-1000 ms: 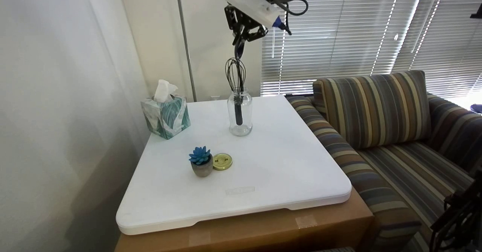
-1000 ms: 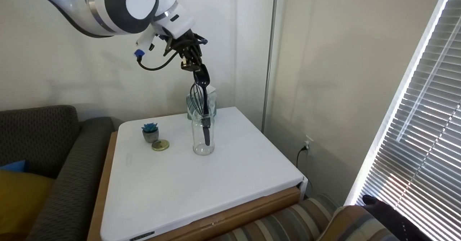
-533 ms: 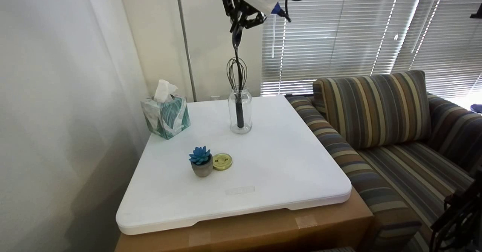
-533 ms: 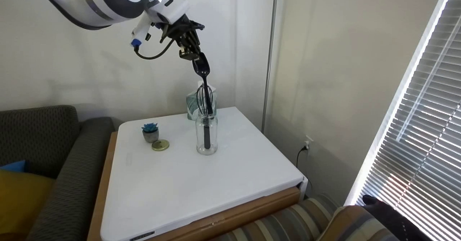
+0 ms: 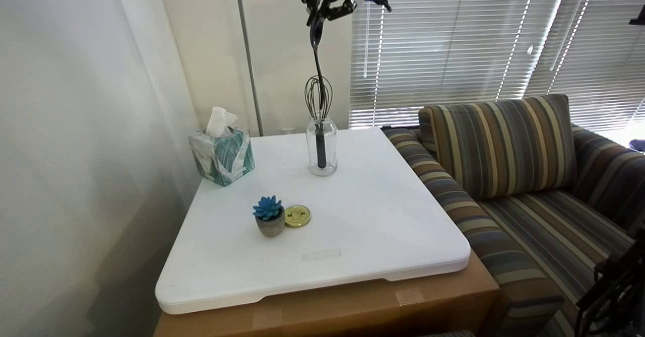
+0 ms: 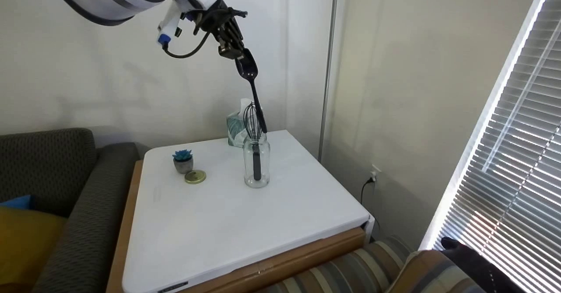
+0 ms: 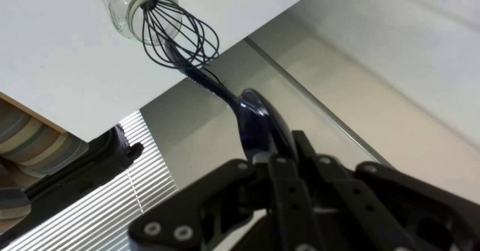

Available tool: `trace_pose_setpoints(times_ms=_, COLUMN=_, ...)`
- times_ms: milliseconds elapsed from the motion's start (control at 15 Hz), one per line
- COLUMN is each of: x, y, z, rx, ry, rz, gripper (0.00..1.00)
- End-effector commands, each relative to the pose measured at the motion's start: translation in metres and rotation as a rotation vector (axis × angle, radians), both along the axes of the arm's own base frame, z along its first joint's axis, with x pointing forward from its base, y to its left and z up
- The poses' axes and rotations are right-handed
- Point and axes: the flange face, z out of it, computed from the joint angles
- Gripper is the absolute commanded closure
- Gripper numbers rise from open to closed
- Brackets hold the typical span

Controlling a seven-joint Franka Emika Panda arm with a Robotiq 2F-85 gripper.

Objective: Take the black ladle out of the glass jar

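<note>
My gripper [image 5: 316,17] is shut on the bowl of the black ladle [image 5: 317,34], high above the table in both exterior views [image 6: 239,53]. The ladle [image 6: 248,67] hangs handle down, slightly tilted. The handle's lower end is just above the rim of the glass jar [image 6: 250,166], beside the whisk wires. In the wrist view the fingers of my gripper [image 7: 288,149] pinch the edge of the ladle bowl [image 7: 255,127]. The glass jar [image 7: 119,12] stands upright on the table with the whisk [image 7: 149,5] in it, wires up.
The white table [image 5: 383,216] carries a teal tissue box [image 5: 227,158], a small blue succulent pot [image 5: 270,223] and a gold lid [image 5: 298,216]. A striped armchair [image 5: 504,155] stands beside the table. A wall and a metal pole [image 6: 328,65] are behind.
My gripper has risen with the ladle, and its handle has come up out of the jar. The jar has shifted slightly, and the whisk in it stands a little differently.
</note>
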Motion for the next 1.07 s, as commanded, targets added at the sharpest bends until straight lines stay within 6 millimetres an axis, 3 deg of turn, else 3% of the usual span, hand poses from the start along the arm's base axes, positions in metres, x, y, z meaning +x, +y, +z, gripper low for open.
trace_pose_setpoints(times_ms=0, x=-0.004, y=0.000, z=0.022, rx=-0.027, ry=-0.031, rz=0.002, gripper=0.98)
trace_pose_setpoints(times_ms=333, x=-0.004, y=0.000, z=0.043, rx=-0.083, ry=-0.059, rz=-0.004, gripper=0.98)
trace_pose_setpoints(times_ms=533, x=-0.008, y=-0.012, z=0.046, rx=-0.159, ry=-0.010, rz=-0.052, gripper=0.98)
trace_pose_setpoints(times_ms=733, x=-0.022, y=-0.016, z=0.042, rx=-0.282, ry=0.118, rz=-0.056, gripper=0.98)
trace_pose_setpoints(times_ms=1000, x=-0.039, y=-0.002, z=0.030, rx=-0.349, ry=0.239, rz=0.004, gripper=0.98)
